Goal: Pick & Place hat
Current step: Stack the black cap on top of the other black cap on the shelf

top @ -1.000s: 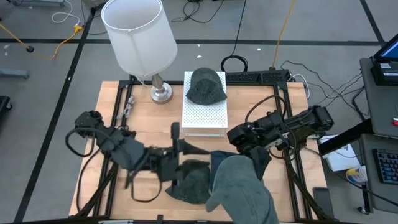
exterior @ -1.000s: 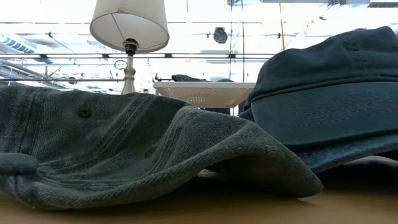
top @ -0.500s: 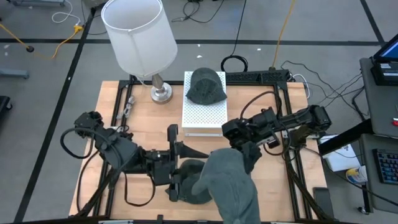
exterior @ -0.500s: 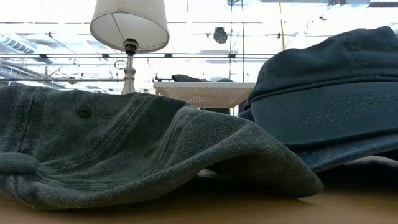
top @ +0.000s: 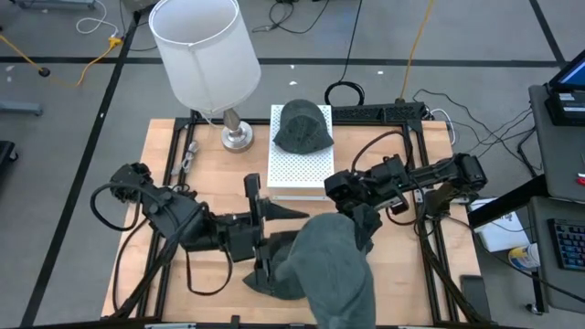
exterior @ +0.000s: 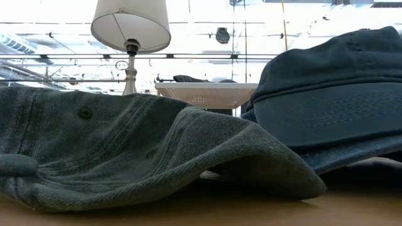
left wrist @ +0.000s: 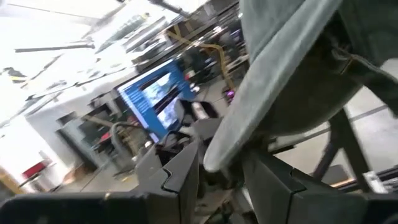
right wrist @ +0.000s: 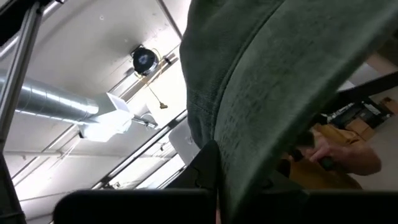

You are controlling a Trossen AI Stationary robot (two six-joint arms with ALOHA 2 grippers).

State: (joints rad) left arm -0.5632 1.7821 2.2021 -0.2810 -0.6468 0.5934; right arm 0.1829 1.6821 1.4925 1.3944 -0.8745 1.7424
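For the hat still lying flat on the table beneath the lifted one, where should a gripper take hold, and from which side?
Grip the hat on the table at its free brim edge, coming in low from the front of the table. In the low view that edge curls up off the wood, leaving a gap for a finger. The right gripper holds the lifted hat above its other side.

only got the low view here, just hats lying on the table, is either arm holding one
Observer: Yes. In the high view the right gripper holds a grey-green hat lifted above the front of the table.
Operator: left arm doing what
Observer: The left gripper points toward that hat; its wrist view shows the brim between its fingers, with a gap.
Operator: anything placed yet
Observer: One dark hat sits on the white perforated box beside the lamp.
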